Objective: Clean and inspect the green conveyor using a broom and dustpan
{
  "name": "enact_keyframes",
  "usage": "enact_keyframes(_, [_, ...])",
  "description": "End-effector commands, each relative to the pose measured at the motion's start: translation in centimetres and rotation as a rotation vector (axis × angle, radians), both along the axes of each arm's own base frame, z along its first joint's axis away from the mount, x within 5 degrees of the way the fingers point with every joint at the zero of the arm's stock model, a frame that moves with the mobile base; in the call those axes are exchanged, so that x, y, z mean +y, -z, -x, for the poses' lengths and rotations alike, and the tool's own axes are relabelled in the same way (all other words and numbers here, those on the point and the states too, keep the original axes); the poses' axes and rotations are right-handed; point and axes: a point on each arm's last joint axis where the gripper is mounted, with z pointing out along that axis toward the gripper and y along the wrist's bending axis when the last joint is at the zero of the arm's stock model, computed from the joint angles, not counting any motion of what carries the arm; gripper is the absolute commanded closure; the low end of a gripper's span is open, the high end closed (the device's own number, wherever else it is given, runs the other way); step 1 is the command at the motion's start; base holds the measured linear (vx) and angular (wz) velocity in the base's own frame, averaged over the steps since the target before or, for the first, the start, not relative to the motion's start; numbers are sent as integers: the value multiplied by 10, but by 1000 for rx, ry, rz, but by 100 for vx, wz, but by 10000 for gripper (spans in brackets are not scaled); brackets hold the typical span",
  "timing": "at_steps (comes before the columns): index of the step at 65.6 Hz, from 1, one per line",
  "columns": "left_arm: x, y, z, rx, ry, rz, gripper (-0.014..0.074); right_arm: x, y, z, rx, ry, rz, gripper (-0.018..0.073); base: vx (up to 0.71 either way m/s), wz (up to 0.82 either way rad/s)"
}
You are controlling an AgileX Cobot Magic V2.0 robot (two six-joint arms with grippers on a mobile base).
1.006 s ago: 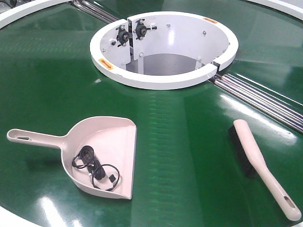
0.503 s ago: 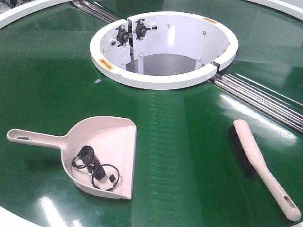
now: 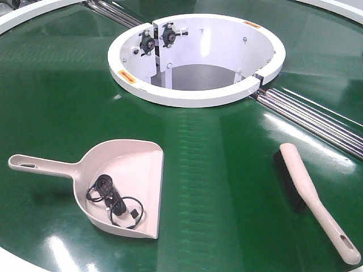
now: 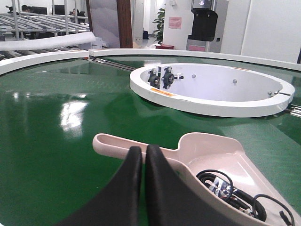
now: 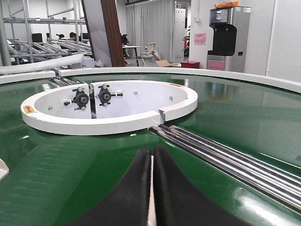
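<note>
The green conveyor fills the front view. On its left lies the pink dustpan, handle pointing left, with a coiled black cable inside. The pink broom lies at the right, black bristles facing left, handle toward the near edge. Neither gripper shows in the front view. In the left wrist view my left gripper is shut and empty, just short of the dustpan handle. My right gripper is shut too; a pale sliver of the broom shows through the slit between its fingers.
The white ring-shaped hub with its open well sits at the belt's centre, behind both tools. Metal rollers run from the hub to the right, just beyond the broom. The belt's white rim curves round the back left.
</note>
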Motion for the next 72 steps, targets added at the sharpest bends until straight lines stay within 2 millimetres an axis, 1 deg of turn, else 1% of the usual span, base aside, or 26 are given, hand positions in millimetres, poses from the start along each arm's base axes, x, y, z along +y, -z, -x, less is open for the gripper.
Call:
enact_keyframes(1, [1,3,0,-51,-8,20,603,0,-1,1,-80,5,5,568,0,0])
enact_keyframes(72, [1,3,0,-51,-8,20,603,0,-1,1,-79,5,2,568,0,0])
